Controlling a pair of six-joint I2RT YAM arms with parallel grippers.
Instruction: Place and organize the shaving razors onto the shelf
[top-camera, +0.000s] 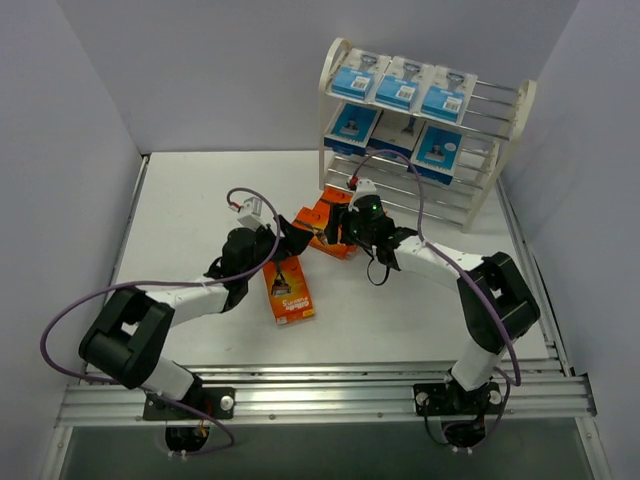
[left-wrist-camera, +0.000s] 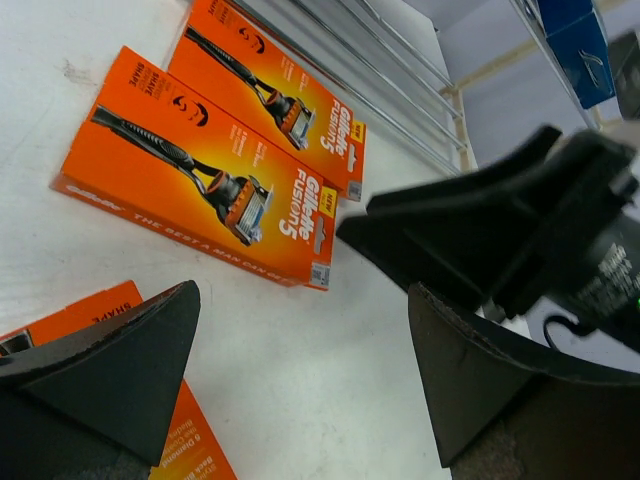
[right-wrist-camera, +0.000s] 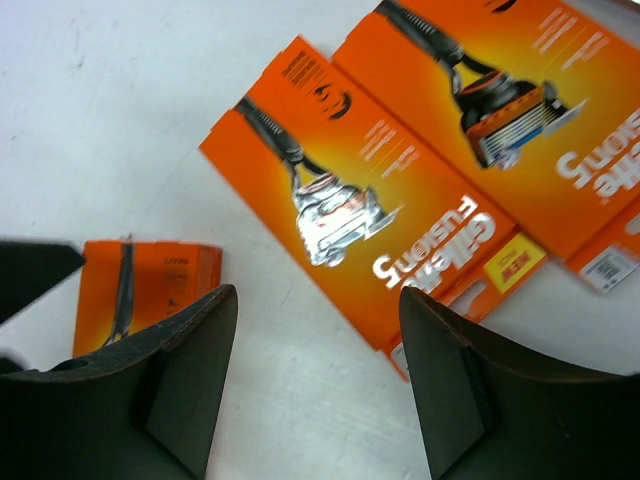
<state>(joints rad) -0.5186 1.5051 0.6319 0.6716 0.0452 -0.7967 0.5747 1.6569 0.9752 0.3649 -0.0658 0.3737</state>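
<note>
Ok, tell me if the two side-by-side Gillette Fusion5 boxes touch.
Touching. Left wrist view: the nearer Fusion5 box and the farther Fusion5 box lie long edge to long edge, no gap visible between.

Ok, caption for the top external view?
Left gripper and right gripper, open, by three orange boxes on the table; blue packs line the shelf's top two tiers.

Probably a robotics lab cell: bare white panels (top-camera: 70, 150) box in a white table (top-camera: 200, 200), robot arms (top-camera: 190, 297) bolted to an aluminium rail (top-camera: 330, 398).
</note>
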